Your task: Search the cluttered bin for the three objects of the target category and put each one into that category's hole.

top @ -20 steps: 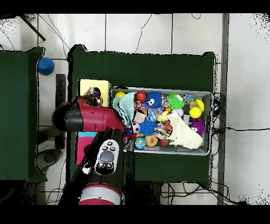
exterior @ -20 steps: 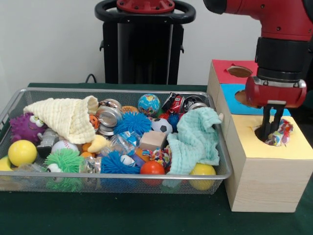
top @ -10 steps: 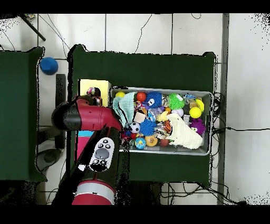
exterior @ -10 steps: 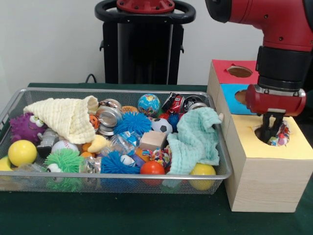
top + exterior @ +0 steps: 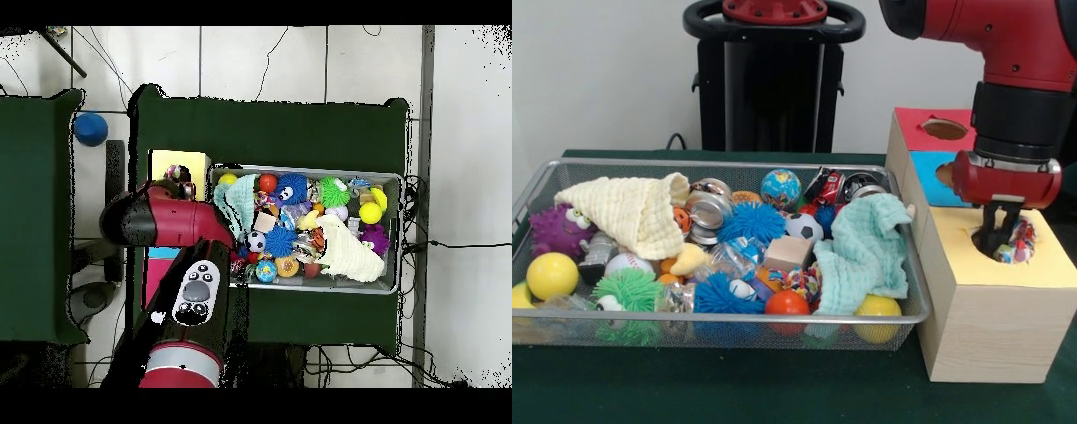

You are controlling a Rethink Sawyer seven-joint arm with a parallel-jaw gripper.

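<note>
Gripper [image 5: 996, 240] dips into the yellow hole [image 5: 1003, 248], rope toy [image 5: 1018, 240] alongside (grip unclear); bin [image 5: 538, 190] sits well aside.

Dark green cloth [image 5: 733, 389] covering the table, white wall [image 5: 600, 71] behind, a second green-covered table [image 5: 35, 215] to the left in the overhead view, a blue ball [image 5: 89, 128] on the tiled floor [image 5: 300, 60] between them, black cables [image 5: 270, 60] trailing across the tiles

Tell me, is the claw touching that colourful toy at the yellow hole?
Cannot tell: in the front view the gripper overlaps the colourful toy, with neither contact nor gap plain.
</note>
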